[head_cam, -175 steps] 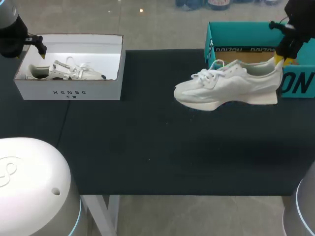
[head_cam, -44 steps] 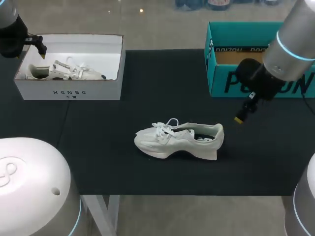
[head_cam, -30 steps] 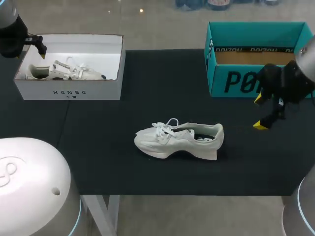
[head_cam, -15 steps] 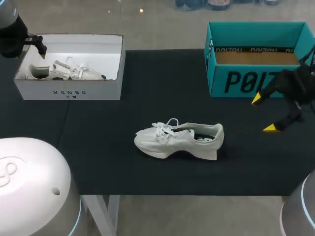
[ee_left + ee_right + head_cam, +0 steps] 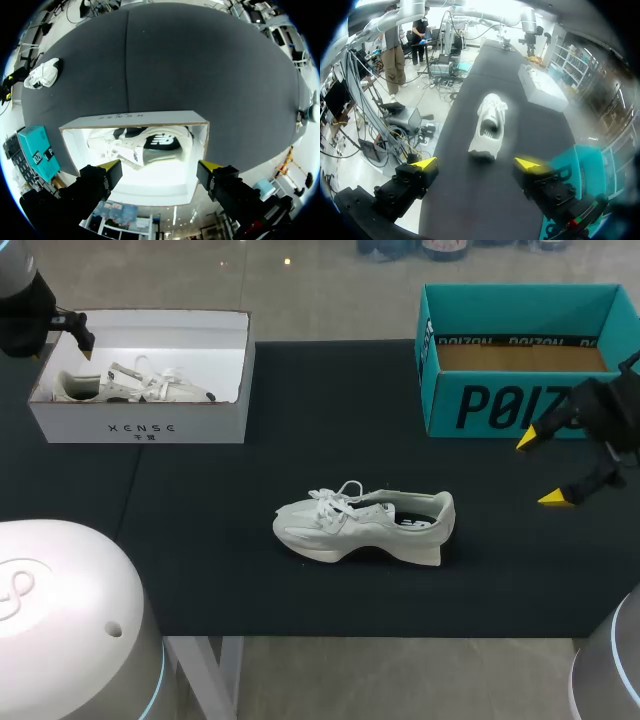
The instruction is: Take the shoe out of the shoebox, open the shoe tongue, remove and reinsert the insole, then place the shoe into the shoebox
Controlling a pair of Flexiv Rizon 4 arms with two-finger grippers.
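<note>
A white sneaker (image 5: 365,525) lies on its sole in the middle of the black table (image 5: 220,500), toe to the left, laces loose. My right gripper (image 5: 540,468) hangs open to the right of its heel, in front of the teal shoebox (image 5: 520,410), which holds no shoe. In the right wrist view the sneaker (image 5: 489,125) lies ahead of the open right gripper (image 5: 476,163), heel nearest. My left gripper (image 5: 80,340) hovers open over the white shoebox (image 5: 140,425); the left wrist view has that gripper (image 5: 159,167) above a second shoe (image 5: 145,147) in the box.
The white shoebox (image 5: 132,117) stands at the back left of the table, the teal shoebox (image 5: 575,170) at the back right. Bare black table surrounds the sneaker (image 5: 44,74) on all sides.
The right gripper, which earlier carried the sneaker in the air, has let it go on the table. Over the last second it drew back to the right, open. The left arm kept still.
</note>
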